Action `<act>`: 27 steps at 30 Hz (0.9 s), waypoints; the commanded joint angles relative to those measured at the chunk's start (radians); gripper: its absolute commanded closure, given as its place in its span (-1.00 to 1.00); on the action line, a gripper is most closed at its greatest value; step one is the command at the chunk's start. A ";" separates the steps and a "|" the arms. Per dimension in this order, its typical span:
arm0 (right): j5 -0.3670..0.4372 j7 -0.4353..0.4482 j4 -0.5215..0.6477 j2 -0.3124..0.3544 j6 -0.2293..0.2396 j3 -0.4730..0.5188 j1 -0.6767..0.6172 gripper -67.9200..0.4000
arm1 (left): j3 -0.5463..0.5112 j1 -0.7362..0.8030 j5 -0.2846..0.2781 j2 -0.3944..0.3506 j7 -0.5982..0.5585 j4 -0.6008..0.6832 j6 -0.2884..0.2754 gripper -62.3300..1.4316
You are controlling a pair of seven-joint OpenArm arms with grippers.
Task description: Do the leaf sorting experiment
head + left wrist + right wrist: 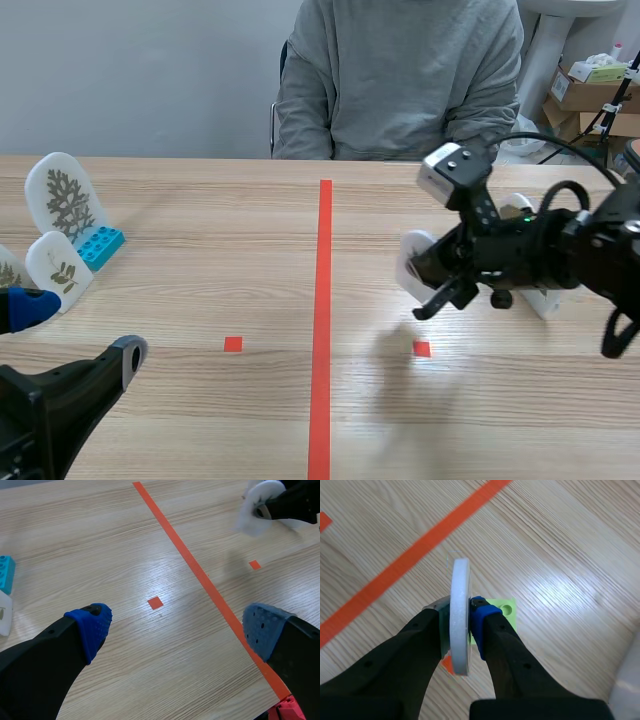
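Leaf disc [460, 590] clamped in the right jaws, hanging almost over the right square mark [422, 348].
Disc is upright, thin edge toward my wrist cam, a pad on each face, green block [506, 608] at its foot, and looks lifted off the tabletop [250, 420]. I'd carry it to the discs on the right. Left jaws are wide apart, holding nothing, well left of the tape line [323, 320].

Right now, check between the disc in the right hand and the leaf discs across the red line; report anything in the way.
Nothing visible. The right hand is shut on the white disc; only bare table lies between it and the leaf discs, with the open left hand near them.
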 commanded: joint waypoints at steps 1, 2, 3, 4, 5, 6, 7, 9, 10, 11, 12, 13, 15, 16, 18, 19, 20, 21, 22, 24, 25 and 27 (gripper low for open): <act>0.002 0.028 0.005 0.018 -0.004 0.044 0.005 0.93 | 0.001 -0.003 -0.011 0.000 -0.014 0.003 -0.002 -0.80; -0.003 0.039 0.005 0.024 -0.004 0.072 -0.009 0.93 | 0.001 -0.003 -0.011 0.000 -0.014 0.003 -0.002 -0.80; -0.006 0.043 0.005 0.027 -0.004 0.103 -0.022 0.93 | 0.001 -0.003 -0.011 0.000 -0.014 0.003 -0.002 -0.80; -0.011 0.043 0.003 0.029 -0.004 0.132 -0.032 0.93 | 0.001 -0.003 -0.011 0.000 -0.014 0.003 -0.002 -0.80; -0.017 0.046 0.003 0.029 -0.001 0.160 -0.039 0.93 | 0.001 -0.003 -0.011 0.000 -0.014 0.003 -0.002 -0.80; -0.021 0.049 -0.001 0.029 0.000 0.183 -0.044 0.93 | 0.001 -0.003 -0.011 0.000 -0.014 0.003 -0.002 -0.80; -0.023 0.053 -0.008 0.029 0.000 0.205 -0.047 0.93 | 0.001 -0.003 -0.011 0.000 -0.014 0.003 -0.002 -0.80; -0.024 0.061 -0.039 0.028 0.004 0.236 -0.047 0.93 | 0.001 -0.003 -0.011 0.000 -0.014 0.003 -0.002 -0.80; -0.024 0.071 -0.060 0.028 0.004 0.248 -0.046 0.93 | 0.001 -0.003 -0.011 0.000 -0.014 0.003 -0.002 -0.80; -0.026 0.087 -0.082 0.028 0.004 0.260 -0.046 0.93 | 0.001 -0.003 -0.011 0.000 -0.014 0.003 -0.002 -0.80; -0.036 0.104 -0.104 0.028 0.005 0.271 -0.046 0.93 | 0.001 -0.003 -0.011 0.000 -0.014 0.003 -0.002 -0.80; -0.045 0.123 -0.125 0.028 0.008 0.281 -0.046 0.93 | 0.001 -0.003 -0.011 0.000 -0.014 0.003 -0.002 -0.80; -0.063 0.154 -0.163 0.028 0.016 0.296 -0.046 0.93 | 0.001 -0.003 -0.011 0.000 -0.014 0.003 -0.002 -0.80; -0.071 0.163 -0.180 0.028 0.016 0.299 -0.045 0.93 | 0.001 -0.003 -0.011 0.000 -0.014 0.003 -0.002 -0.80; -0.097 0.183 -0.209 0.029 0.016 0.299 -0.043 0.93 | 0.001 -0.003 -0.011 0.000 -0.014 0.003 -0.002 -0.80; -0.106 0.192 -0.220 0.029 0.016 0.299 -0.043 0.93 | 0.001 -0.003 -0.011 0.000 -0.014 0.003 -0.002 -0.80; -0.111 0.198 -0.229 0.029 0.016 0.302 -0.043 0.93 | 0.001 -0.003 -0.011 0.000 -0.014 0.003 -0.002 -0.80; -0.111 0.203 -0.237 0.029 0.016 0.308 -0.043 0.93 | 0.001 -0.003 -0.012 0.000 -0.014 0.003 -0.002 -0.80; -0.111 0.209 -0.245 0.029 0.016 0.315 -0.043 0.93 | 0.001 -0.003 -0.013 0.000 -0.014 0.003 -0.002 -0.80; -0.111 0.214 -0.254 0.029 0.016 0.340 -0.043 0.93 | 0.001 -0.003 -0.014 0.000 -0.014 0.003 -0.002 -0.80; -0.114 0.214 -0.258 0.029 0.016 0.357 -0.043 0.94 | 0.001 -0.003 -0.014 0.000 -0.014 0.003 -0.002 -0.80; -0.131 0.213 -0.261 0.029 0.016 0.394 -0.044 0.94 | 0.001 -0.003 -0.014 0.000 -0.014 0.003 -0.002 -0.80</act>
